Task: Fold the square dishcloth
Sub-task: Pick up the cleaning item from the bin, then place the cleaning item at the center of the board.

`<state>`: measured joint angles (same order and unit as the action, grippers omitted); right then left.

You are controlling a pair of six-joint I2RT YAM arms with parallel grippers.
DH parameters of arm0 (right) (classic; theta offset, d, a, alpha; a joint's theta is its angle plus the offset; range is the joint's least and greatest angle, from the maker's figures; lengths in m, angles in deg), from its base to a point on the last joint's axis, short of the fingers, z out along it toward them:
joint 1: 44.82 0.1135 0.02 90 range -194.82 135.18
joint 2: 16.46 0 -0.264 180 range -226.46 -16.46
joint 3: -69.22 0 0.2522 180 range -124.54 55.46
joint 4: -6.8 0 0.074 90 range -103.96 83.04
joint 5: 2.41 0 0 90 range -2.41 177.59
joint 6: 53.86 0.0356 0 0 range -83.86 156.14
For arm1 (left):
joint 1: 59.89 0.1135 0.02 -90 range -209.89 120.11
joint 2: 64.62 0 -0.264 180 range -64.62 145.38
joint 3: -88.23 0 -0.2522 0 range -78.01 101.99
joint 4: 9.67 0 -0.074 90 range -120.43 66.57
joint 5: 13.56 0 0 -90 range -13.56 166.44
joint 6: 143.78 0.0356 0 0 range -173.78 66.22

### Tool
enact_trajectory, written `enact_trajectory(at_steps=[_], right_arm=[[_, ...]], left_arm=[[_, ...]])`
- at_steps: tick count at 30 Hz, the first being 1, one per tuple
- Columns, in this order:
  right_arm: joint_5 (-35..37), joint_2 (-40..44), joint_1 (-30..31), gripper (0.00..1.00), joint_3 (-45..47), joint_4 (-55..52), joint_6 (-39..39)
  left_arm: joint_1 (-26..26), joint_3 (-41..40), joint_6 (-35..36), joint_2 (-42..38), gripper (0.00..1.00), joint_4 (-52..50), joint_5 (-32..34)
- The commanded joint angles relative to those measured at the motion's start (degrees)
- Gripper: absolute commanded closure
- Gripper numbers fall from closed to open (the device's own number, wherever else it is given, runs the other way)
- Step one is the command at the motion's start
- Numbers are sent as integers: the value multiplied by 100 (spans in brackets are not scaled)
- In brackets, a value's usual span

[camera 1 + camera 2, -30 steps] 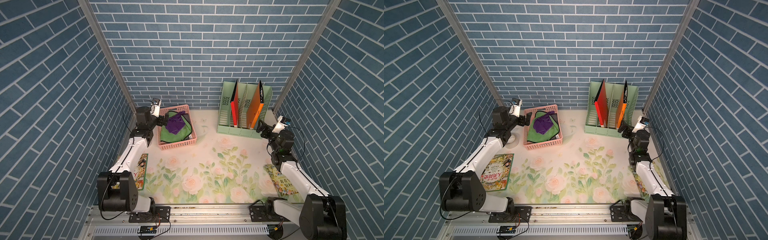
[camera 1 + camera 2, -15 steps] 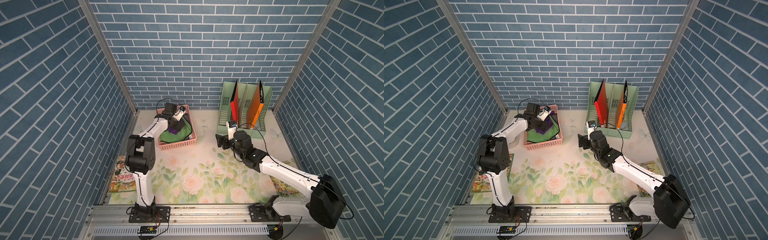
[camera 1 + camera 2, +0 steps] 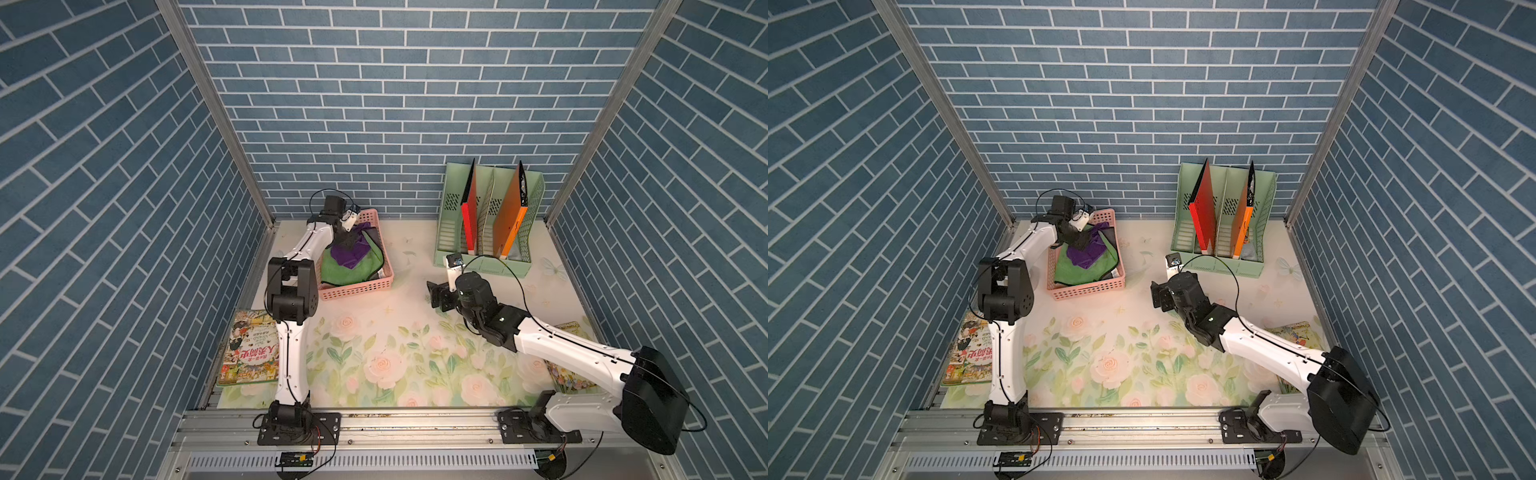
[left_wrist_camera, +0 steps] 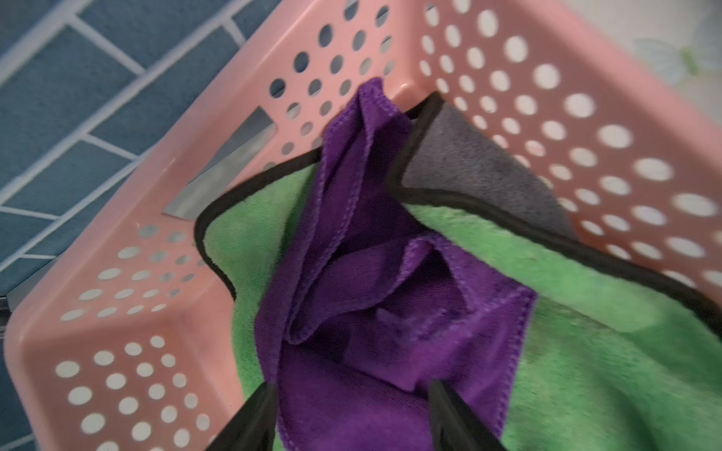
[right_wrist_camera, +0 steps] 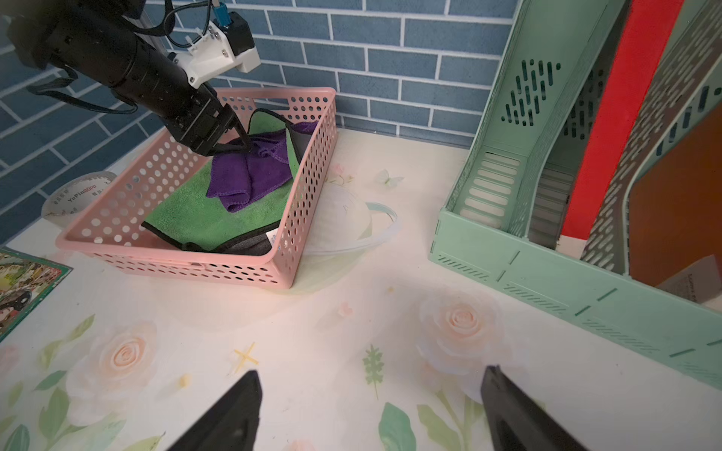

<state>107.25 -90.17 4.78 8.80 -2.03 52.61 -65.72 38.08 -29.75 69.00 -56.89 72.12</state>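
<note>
The left gripper (image 4: 351,390) stands with its jaws part-way apart astride the crumpled purple dishcloth (image 4: 375,281); whether they pinch it cannot be told. The cloth lies on a green towel (image 4: 586,371) inside the pink basket (image 4: 129,218). Judgement: grip the purple layer only and lift straight up, clear of the basket walls. The right gripper (image 5: 373,373) hangs open and empty over the floral mat (image 3: 374,332), which offers bare room for spreading. The file rack (image 3: 453,195) stands well apart.

Grey cloth (image 4: 469,168) mostly under green cloth (image 4: 605,371); purple cloth (image 4: 371,351) cut by left-wrist edge.
</note>
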Motion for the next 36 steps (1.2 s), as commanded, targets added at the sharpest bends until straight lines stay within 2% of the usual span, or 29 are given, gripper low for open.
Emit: enact_trajectory(at_steps=[1, 4, 6, 8, 10, 11, 15, 19, 25, 29, 33, 36], right_arm=[[194, 78, 84, 13, -67, -161, 19], [280, 170, 125, 14, -64, -217, 35], [286, 253, 150, 14, -50, -220, 65], [291, 329, 170, 15, -24, -217, 108], [297, 384, 197, 17, -27, -234, 118], [309, 409, 211, 17, -36, -259, 126], [341, 518, 246, 18, 19, -315, 145], [336, 526, 254, 19, 18, -334, 143], [399, 520, 252, 20, -45, -391, 85], [500, 556, 244, 20, -54, -487, 75], [529, 607, 150, 20, -15, -619, 82], [256, 618, -80, 20, -53, -831, 172]], left_arm=[[0, 283, -11, 338, 35, -449, -7], [11, 800, -51, 647, 39, -911, -51], [11, 953, -150, 750, 49, -963, 88], [16, 1041, -232, 865, 66, -990, 209], [11, 1234, -261, 992, 93, -1215, 237], [11, 1341, -273, 1044, 100, -1364, 213], [11, 1242, -295, 645, 100, -1539, -99], [-2, 772, -316, -447, 100, -1268, -470], [-209, 773, -25, -1555, 100, -1578, -587], [-525, 779, 256, -2094, 100, -2033, -723], [-891, 548, 454, -2658, 100, -2484, -1514], [-1319, 72, 630, -3087, 100, -2591, -1798]])
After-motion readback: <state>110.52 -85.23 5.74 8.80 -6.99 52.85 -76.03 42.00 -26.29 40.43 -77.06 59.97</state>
